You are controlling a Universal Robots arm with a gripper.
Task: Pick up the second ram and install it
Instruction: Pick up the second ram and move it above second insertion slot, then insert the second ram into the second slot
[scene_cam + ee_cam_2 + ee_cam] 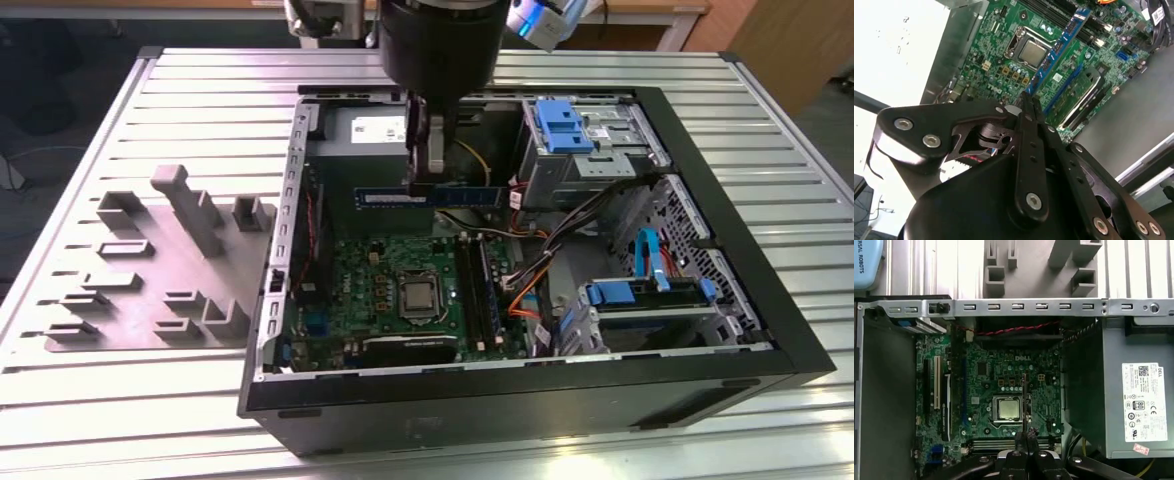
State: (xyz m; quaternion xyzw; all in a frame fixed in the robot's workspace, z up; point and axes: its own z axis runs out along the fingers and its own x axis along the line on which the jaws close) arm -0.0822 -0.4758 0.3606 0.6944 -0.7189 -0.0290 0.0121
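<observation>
Second ram [467, 195], one stick, hangs clamped in the hand [427, 187] above one motherboard [360, 265].

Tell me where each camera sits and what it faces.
Exterior view: off the arm, looking down into the open computer case; gripper shut on the RAM stick.
First wrist view: on the arm, straight down past the gripper onto the motherboard.
Second wrist view: on the arm, slanting along the gripper.
All share the RAM stick.
</observation>
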